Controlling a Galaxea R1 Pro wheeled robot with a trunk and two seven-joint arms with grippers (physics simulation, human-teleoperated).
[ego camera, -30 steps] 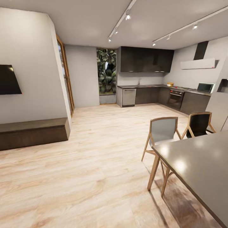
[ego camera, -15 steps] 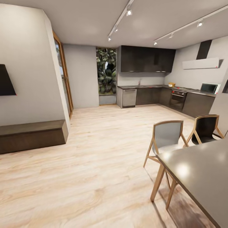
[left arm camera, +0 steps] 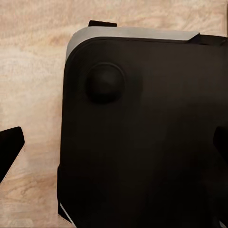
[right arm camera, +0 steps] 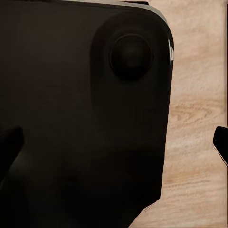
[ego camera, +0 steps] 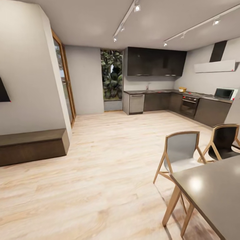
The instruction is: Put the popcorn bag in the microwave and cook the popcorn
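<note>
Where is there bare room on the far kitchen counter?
Free: the long grey steel countertop between the sink tap and the small tan popcorn bag. Crowded: from the bag past the hob to the white microwave. Too distant for finer detail.

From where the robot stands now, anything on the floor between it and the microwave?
Yes: two chairs and the dining table at near right sit across the straight line to the microwave. Open wood floor leads there further left.

Two chairs (ego camera: 181,151), one dining table (ego camera: 213,193), one microwave (ego camera: 224,93), one bench (ego camera: 31,146)
</note>
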